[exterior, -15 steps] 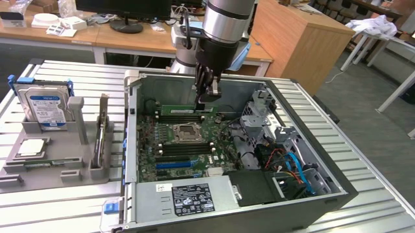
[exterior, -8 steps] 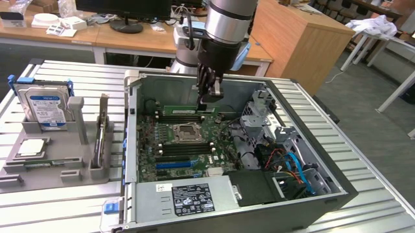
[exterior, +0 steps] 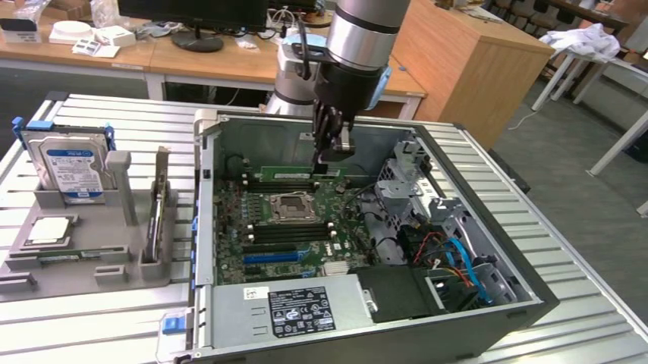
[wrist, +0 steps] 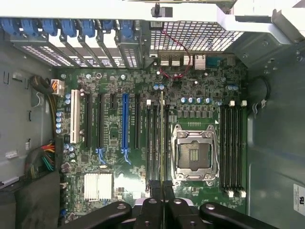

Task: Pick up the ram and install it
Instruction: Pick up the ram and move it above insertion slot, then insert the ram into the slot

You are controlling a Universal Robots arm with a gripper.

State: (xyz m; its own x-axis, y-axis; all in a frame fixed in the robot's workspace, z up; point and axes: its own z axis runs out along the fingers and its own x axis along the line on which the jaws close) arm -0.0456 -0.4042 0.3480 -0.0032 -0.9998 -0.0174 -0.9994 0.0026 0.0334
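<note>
My gripper [exterior: 324, 161] reaches down into the open computer case [exterior: 208, 227] and is shut on the ram [exterior: 287, 174], a long thin green stick held level by one end. The stick hangs well above the black memory slots [exterior: 288, 184] on the near side of the processor socket [exterior: 291, 206]. In the wrist view the ram [wrist: 162, 138] shows edge-on as a thin line running out from between my fingertips [wrist: 162, 183]. It is lined up along the memory slots [wrist: 153, 143] beside the socket [wrist: 193, 152].
A grey holder [exterior: 121, 171] at the exterior view's left carries a blue-labelled hard drive [exterior: 71, 163], a square silver processor [exterior: 48, 229] and an upright card [exterior: 160, 208]. Inside the case are a drive cage [exterior: 410, 182], blue and orange cables [exterior: 456, 262] and the power supply [exterior: 299, 309].
</note>
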